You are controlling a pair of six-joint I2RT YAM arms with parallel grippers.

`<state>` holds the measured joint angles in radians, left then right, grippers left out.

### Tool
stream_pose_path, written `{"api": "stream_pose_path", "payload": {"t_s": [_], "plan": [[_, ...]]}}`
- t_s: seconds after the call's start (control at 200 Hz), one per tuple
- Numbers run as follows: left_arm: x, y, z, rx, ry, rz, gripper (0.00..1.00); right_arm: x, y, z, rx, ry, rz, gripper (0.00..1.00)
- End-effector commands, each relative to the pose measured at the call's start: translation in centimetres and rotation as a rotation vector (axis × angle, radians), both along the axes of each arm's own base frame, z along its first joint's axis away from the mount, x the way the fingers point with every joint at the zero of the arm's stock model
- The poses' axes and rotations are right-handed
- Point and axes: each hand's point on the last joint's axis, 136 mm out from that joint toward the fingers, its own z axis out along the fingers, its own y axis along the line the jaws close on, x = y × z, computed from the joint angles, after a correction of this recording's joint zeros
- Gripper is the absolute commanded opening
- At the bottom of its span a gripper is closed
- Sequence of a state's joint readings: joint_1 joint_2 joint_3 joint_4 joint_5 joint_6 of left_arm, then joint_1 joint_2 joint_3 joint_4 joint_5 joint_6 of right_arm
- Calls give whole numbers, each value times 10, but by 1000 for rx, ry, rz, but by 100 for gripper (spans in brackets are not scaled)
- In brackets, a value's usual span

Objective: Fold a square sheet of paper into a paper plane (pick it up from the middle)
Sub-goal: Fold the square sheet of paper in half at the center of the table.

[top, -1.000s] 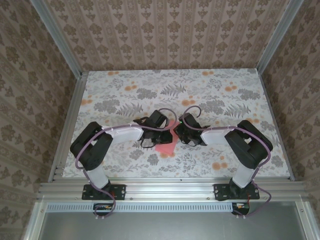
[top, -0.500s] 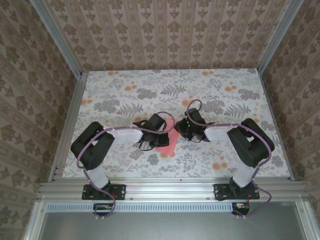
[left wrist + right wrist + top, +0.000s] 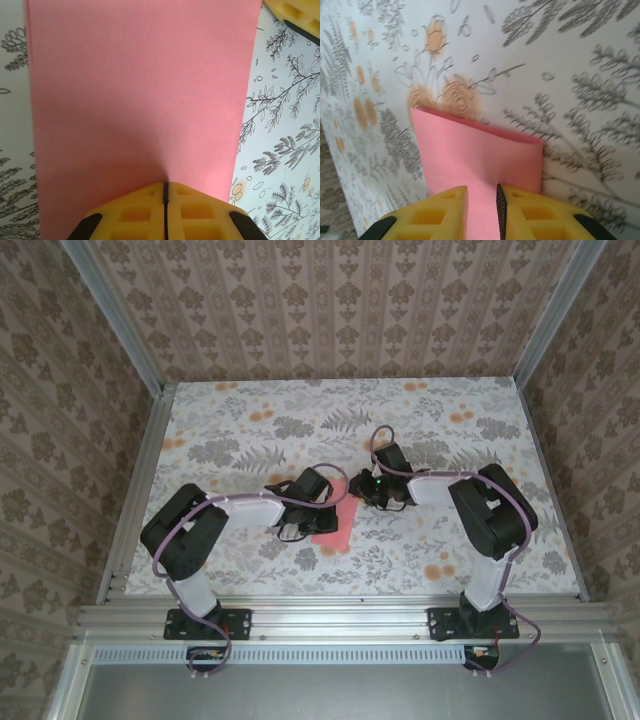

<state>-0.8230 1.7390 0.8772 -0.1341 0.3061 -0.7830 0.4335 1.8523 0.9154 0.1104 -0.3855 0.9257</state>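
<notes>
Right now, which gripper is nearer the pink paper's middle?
Left. The left gripper, shut, sits over the middle of the paper; the right gripper, slightly open, is at one end.

The right gripper is moving toward the far end of the paper plane.

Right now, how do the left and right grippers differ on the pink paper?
The left gripper has its jaws closed tight, tips meeting over the paper plane. The right gripper has a narrow gap between its jaws, with pink visible through it. From above, the left gripper sits at the paper's left side and the right gripper by its far right corner. Both sit low at the same sheet.
</notes>
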Motion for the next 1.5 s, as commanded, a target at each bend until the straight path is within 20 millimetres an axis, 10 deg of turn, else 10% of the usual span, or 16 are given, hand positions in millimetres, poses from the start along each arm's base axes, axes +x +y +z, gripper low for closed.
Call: {"api": "stream_pose_path", "payload": {"t_s": [0.0,0.4,0.615,0.925,1.23,1.495], "plan": [[-24,45,-40,189,91,2,8,-3,-18,-24,-97,68,-25,25],[-27,48,-46,206,101,-11,7,34,-26,24,-94,-89,-55,25],[-23,45,-44,206,91,-16,7,13,-1,46,16,-135,68,26],[-15,36,-31,181,60,-23,7,-43,10,10,1,26,116,24],[28,26,49,-3,-85,64,15,-41,0,-13,-78,85,65,22],[29,40,72,-79,-102,124,26,-39,-7,-20,-123,105,27,22]]}}
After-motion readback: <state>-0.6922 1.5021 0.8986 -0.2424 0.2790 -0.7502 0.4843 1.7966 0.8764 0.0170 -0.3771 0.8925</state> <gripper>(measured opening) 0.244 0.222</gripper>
